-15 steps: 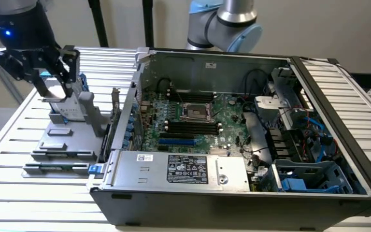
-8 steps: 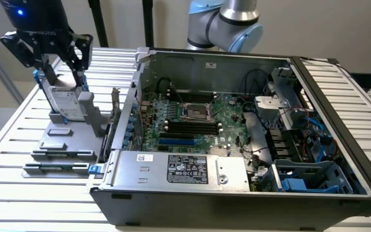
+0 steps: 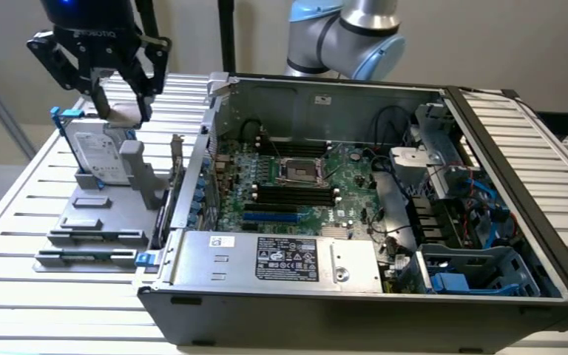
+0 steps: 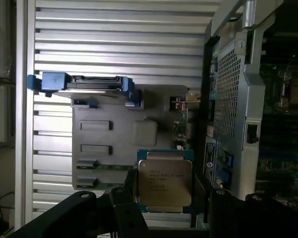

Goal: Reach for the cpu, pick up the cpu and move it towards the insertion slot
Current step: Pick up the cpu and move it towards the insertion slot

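Observation:
The cpu [image 4: 165,178], a flat square chip with a silver top and pale edges, is clamped between my gripper's dark fingers [image 4: 125,201]. In the exterior view my gripper [image 3: 122,111] hangs above the grey parts holder [image 3: 97,214] at the exterior view's left, shut on the cpu [image 3: 124,113], which is lifted off the holder. The insertion slot [image 3: 299,172], a square socket with a shiny frame and dark centre, sits on the green motherboard [image 3: 348,166] inside the open computer case, well to the exterior view's right of my gripper.
A silver hard drive in a blue frame [image 3: 97,151] stands on the holder just below my gripper. The case's metal side wall [image 3: 210,111] rises between holder and motherboard. Black memory slots [image 3: 289,196] lie beside the socket. A power supply [image 3: 274,259] fills the case's front.

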Controlling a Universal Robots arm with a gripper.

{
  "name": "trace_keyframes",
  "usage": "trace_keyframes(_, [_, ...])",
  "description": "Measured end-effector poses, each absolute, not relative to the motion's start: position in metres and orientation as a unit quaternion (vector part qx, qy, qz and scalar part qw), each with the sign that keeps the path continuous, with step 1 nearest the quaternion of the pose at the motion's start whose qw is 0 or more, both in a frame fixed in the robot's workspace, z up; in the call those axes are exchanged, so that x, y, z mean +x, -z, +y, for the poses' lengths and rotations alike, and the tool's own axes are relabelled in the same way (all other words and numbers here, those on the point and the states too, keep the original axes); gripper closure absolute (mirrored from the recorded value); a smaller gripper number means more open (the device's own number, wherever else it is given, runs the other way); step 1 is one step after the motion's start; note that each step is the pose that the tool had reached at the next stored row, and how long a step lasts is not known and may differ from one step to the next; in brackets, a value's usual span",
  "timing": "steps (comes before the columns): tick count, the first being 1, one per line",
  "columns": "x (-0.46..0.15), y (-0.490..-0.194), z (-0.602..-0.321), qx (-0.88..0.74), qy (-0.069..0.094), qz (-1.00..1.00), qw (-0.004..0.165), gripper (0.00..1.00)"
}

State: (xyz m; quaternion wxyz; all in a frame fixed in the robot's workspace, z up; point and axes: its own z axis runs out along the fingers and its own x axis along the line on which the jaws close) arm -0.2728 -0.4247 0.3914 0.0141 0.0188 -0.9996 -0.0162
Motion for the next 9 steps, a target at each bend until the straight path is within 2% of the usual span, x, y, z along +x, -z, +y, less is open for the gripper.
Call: trace_keyframes(9, [-0.232, -0.394, -0.424, 0.019, 0.016, -1.000, 0.014, 0.45])
